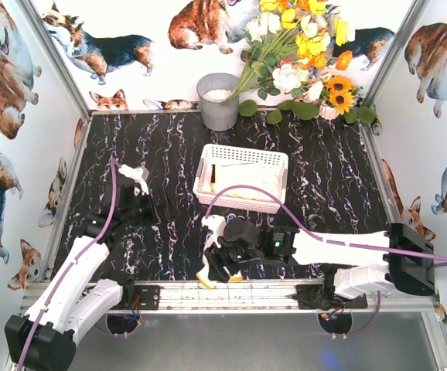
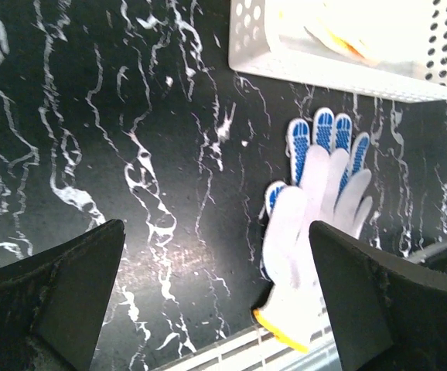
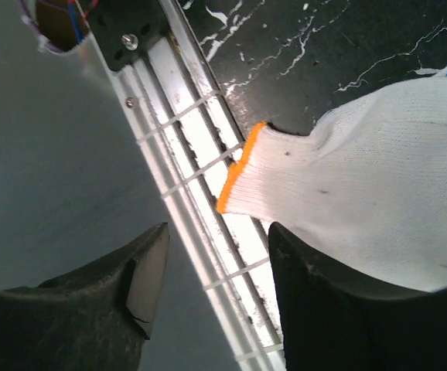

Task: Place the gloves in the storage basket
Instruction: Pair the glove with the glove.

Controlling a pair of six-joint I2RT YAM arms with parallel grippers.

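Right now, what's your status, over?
Left gripper and right gripper open, empty. Two stacked gloves on table edge, cuffs over the rail. Nothing between them and basket.

White arms (image 1: 76,278), black claws (image 2: 216,297) (image 3: 217,282) (purple cables (image 1: 114,209))

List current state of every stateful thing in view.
two blue-dotted gloves: lying flat on table, cuffs on front rail, not gripped
storage basket: upright, gloves inside
left claw: open, empty
right claw: open, by the gloves' cuffs, holding nothing
metal bucket: upright, something white inside
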